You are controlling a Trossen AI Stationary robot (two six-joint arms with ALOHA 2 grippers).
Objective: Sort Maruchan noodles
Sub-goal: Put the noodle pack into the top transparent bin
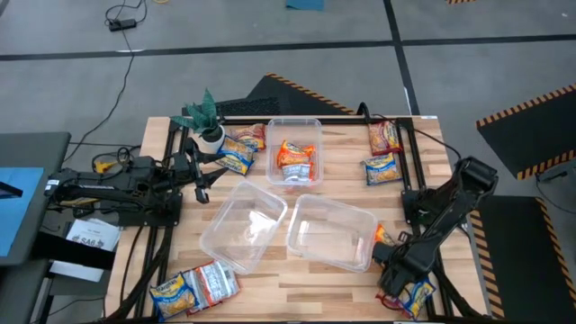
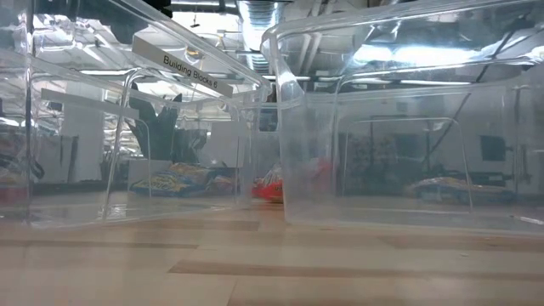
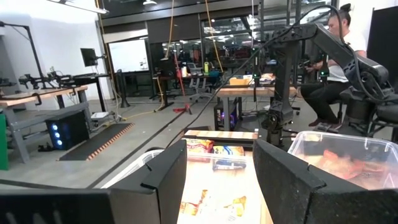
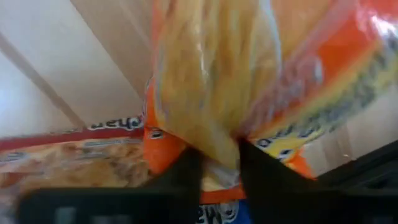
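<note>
three clear tubs (image 1: 244, 225) sit mid-table; the one by the far edge (image 1: 293, 151) already holds orange packets (image 1: 295, 160). more maruchan noodles lie loose: two near the far right corner (image 1: 384, 137), a couple by the potted plant (image 1: 205, 115) toward the far left, a pile at the near left corner (image 1: 193, 288), and some at the near right corner (image 1: 416, 295).

right gripper (image 4: 217, 163) is down at the near right corner, fingers closing on a fold of an orange packet (image 4: 217, 93), with a red one (image 4: 68, 155) lying under it on the table. left gripper (image 3: 217, 180) hovers near the left edge beside the plant, fingers spread, holding nothing.

step in hand looks like closing the fingers on the orange packet. grip is going on a thin crinkly fold, so it could slip; lift straight up and slowly so the red packet below doesn't drag along, clear the near right tub's (image 1: 331, 232) rim, then carry it across to the far tub with the other orange ones before letting go.
</note>
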